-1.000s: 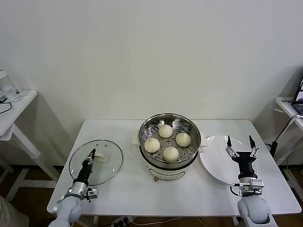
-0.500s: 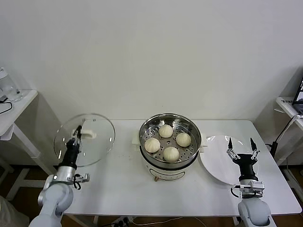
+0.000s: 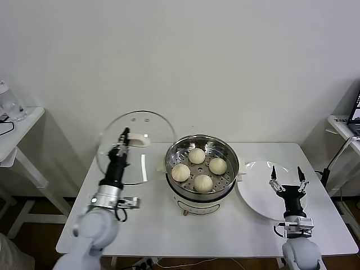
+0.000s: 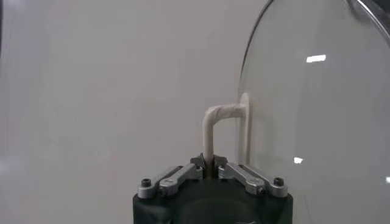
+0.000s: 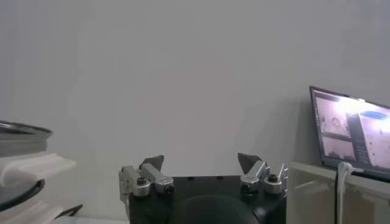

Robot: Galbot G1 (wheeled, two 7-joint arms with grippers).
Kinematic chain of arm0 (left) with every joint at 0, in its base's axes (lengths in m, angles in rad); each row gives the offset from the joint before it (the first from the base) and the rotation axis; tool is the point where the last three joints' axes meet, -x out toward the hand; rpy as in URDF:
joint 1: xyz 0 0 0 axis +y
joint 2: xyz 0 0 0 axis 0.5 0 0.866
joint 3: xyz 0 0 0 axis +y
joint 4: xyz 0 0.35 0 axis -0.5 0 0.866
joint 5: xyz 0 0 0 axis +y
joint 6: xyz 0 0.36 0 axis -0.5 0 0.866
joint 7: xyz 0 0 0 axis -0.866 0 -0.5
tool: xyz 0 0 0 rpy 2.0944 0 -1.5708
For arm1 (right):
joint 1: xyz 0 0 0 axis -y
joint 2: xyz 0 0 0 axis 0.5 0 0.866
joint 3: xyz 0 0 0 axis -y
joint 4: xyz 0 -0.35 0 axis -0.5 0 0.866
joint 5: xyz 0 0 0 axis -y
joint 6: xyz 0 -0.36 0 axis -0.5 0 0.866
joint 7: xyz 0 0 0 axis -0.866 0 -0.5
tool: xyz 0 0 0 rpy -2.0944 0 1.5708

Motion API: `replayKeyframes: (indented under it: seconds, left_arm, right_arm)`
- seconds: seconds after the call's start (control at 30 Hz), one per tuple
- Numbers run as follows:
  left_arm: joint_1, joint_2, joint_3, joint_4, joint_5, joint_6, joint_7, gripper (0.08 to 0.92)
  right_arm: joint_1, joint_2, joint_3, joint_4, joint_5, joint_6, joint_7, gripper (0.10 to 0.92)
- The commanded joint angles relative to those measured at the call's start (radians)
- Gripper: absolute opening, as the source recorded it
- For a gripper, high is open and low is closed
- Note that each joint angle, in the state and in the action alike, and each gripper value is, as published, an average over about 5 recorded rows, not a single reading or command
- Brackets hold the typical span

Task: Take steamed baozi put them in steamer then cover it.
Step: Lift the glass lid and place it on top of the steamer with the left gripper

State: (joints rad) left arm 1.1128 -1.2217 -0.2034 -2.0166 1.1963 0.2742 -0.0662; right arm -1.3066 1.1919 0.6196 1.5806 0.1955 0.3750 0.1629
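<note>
Nearest us, right gripper (image 3: 287,171) parked over white plate (image 3: 254,194), fingers spread, holding nothing. Left gripper (image 3: 123,136) pinches cover (image 3: 134,147) by its white handle (image 4: 214,125) — glass held roughly flat in air, just left of steamer (image 3: 202,166). Four steamed baozi (image 3: 199,167) already sit on its tray. We judge next step: move cover right, centre over rim, lower gently — glass heavy on thin handle, may swing.
</note>
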Motion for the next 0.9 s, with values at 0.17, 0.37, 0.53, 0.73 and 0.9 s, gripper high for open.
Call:
replayKeyframes:
  seconds: [0.17, 0.37, 0.53, 0.73, 0.9]
  left_arm:
    - [-0.235, -0.122, 0.417, 0.078, 0.034, 0.301, 0.200, 0.195]
    - [-0.277, -0.206, 0.437, 0.169, 0.115, 0.353, 0.259, 0.195]
    - [-0.285, -0.257, 0.435, 0.229, 0.154, 0.358, 0.260, 0.195]
    - [-0.287, -0.292, 0.439, 0.273, 0.202, 0.353, 0.264, 0.195]
    - [-0.285, -0.311, 0.429, 0.308, 0.232, 0.357, 0.280, 0.195]
  right_arm:
    - [0.016, 0.021, -0.007, -0.028, -0.028, -0.030, 0.011, 0.823]
    - [0.025, 0.028, -0.004, -0.046, -0.031, -0.027, 0.011, 0.823]
    - [0.030, 0.030, -0.002, -0.060, -0.034, -0.024, 0.010, 0.823]
    - [0.034, 0.032, -0.001, -0.062, -0.033, -0.025, 0.010, 0.823]
    - [0.040, 0.032, -0.002, -0.057, -0.033, -0.031, 0.010, 0.823]
